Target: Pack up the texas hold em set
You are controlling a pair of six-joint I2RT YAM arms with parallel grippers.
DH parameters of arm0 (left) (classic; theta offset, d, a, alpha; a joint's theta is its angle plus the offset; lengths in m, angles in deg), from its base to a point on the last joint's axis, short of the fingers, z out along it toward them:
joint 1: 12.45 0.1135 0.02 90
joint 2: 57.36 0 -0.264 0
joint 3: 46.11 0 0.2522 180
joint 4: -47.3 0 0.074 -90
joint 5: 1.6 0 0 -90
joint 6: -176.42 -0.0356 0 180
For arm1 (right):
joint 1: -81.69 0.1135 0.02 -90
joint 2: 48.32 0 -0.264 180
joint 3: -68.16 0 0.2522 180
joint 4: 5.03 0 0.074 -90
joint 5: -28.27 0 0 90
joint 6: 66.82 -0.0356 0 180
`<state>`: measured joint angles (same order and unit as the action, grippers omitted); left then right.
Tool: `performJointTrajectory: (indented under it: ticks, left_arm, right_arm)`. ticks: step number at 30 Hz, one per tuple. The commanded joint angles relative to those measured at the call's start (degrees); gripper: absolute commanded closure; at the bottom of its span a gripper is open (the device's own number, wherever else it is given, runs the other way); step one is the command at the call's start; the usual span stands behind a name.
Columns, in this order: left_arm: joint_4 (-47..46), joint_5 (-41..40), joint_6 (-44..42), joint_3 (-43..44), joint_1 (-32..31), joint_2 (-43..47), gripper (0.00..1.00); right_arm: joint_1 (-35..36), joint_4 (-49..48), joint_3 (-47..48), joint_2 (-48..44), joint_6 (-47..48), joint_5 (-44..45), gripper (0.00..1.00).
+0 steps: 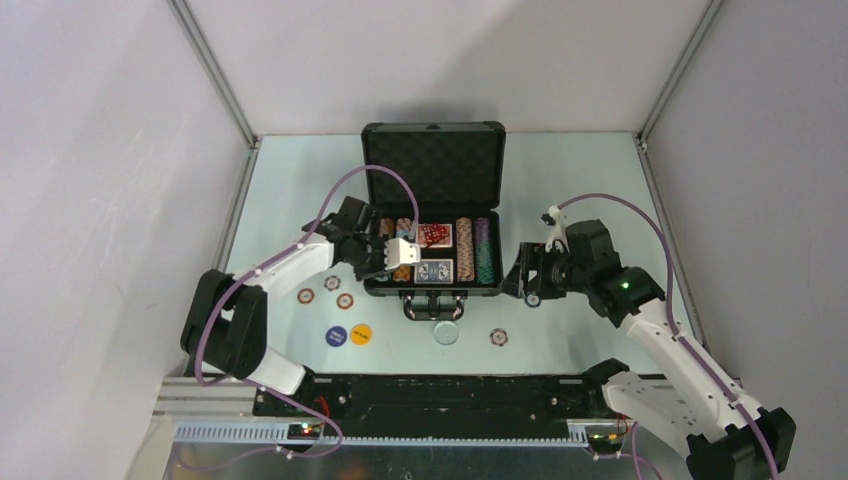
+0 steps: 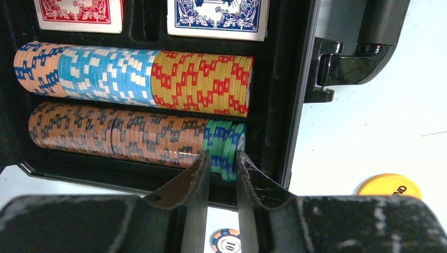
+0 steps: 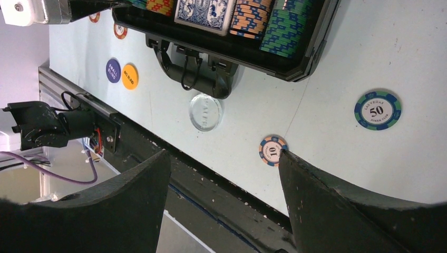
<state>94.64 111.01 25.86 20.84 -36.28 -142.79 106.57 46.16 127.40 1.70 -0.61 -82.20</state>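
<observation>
The black case (image 1: pixel 432 165) of the texas hold em set stands open at mid-table, lid upright. Its tray holds rows of striped chips (image 2: pixel 203 84), a red deck (image 2: pixel 79 11) and a blue deck (image 2: pixel 219 13). My left gripper (image 1: pixel 400 252) hovers over the tray's left rows. In the left wrist view its fingers (image 2: pixel 203 167) stand slightly apart, flanking the near end of the green chips (image 2: pixel 224 145), which rest in their row beside brown chips (image 2: pixel 116 137). My right gripper (image 3: pixel 224 154) (image 1: pixel 525 280) is wide open and empty, just right of the case.
Three loose chips (image 1: pixel 332 283) lie left of the case. A "10" chip (image 3: pixel 273 150) and a "50" chip (image 3: pixel 377 110) lie right of its handle (image 3: pixel 192 68). Blue (image 1: pixel 336 336), yellow (image 1: pixel 360 334) and clear (image 1: pixel 445 333) round buttons lie in front.
</observation>
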Motion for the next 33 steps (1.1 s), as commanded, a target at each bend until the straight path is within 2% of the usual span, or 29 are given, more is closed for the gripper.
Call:
performJointTrajectory:
  ticks: [1,18,28,33]
  left_arm:
    - [-1.5,0.0,-1.3,-0.6,-0.6,1.3,0.71]
    - [-1.5,-1.5,-1.2,-0.5,-1.0,3.7,0.65]
    - [-1.6,-0.7,-0.1,-0.3,-1.2,7.5,0.52]
    - [-1.5,-1.0,1.9,0.1,-2.3,10.5,0.43]
  right_arm:
    - [-0.4,-1.1,-0.3,-1.2,0.1,-0.9,0.21]
    - [-0.3,-1.3,-0.3,-1.0,-0.2,-1.1,0.21]
    - [-0.3,-1.5,-0.3,-0.8,-0.6,-1.1,0.21]
    - [-1.0,-0.8,-0.3,-0.9,-3.3,3.2,0.21]
